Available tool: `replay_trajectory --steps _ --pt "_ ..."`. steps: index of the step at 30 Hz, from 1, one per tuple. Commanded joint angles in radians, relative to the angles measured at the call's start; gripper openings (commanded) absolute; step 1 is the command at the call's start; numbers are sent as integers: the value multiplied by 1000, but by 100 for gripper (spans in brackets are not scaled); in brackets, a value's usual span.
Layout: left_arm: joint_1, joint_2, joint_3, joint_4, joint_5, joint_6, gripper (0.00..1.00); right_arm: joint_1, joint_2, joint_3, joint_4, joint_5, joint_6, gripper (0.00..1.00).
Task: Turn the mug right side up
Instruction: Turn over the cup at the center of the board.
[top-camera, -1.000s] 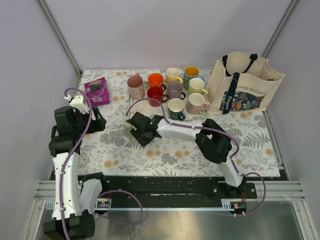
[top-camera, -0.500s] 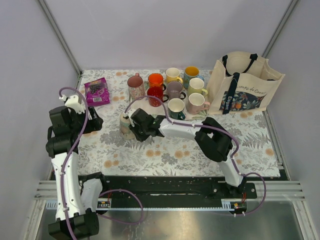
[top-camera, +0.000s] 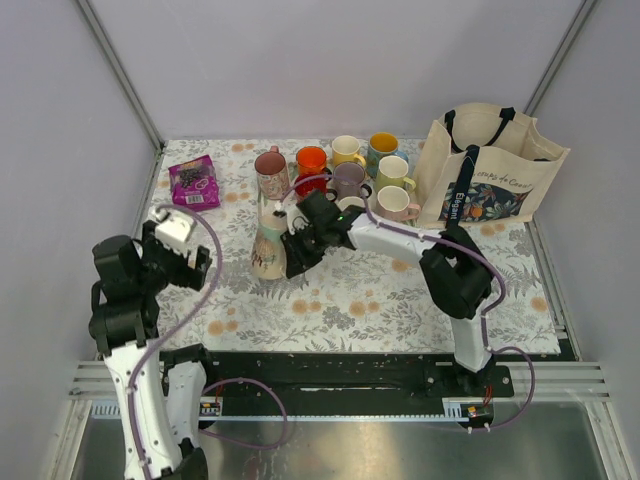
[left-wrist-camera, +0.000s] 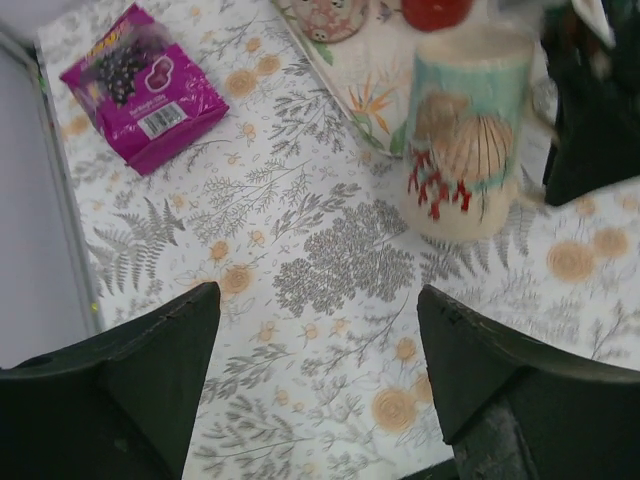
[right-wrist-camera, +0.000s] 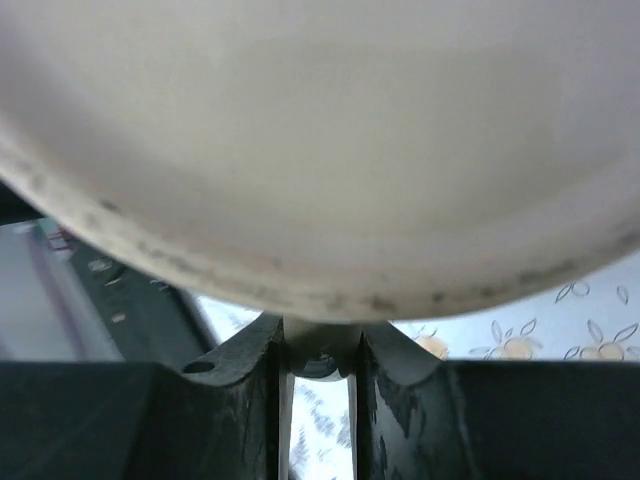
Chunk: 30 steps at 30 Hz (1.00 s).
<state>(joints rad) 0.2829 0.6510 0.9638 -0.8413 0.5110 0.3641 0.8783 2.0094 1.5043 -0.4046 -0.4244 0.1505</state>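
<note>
With the right gripper (top-camera: 291, 249) pinched narrow on the mug (top-camera: 266, 252) at its 3 o'clock, left gripper (left-wrist-camera: 318, 295) wide and empty, we judged a slow, firm roll over the surface (top-camera: 350, 300) safest.

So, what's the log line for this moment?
right gripper: shut on mug | mug: held above table | left gripper: open, clear of mug
</note>
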Motion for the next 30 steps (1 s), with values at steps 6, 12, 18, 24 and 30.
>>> replay_trajectory --steps 6,12,18,24,30 --pt "-2 -413 -120 -309 343 993 92 -120 -156 108 -51 -624 31 0" --pt "-1 -586 -304 -244 552 1398 90 -133 -113 171 27 -892 82 0" --pt "2 -688 -441 51 653 1308 84 -136 -149 110 87 -926 132 0" --pt "2 -602 -439 250 664 1225 79 -151 -210 33 86 -903 123 0" --pt "1 -470 -381 297 731 1209 79 -153 -233 14 87 -895 118 0"
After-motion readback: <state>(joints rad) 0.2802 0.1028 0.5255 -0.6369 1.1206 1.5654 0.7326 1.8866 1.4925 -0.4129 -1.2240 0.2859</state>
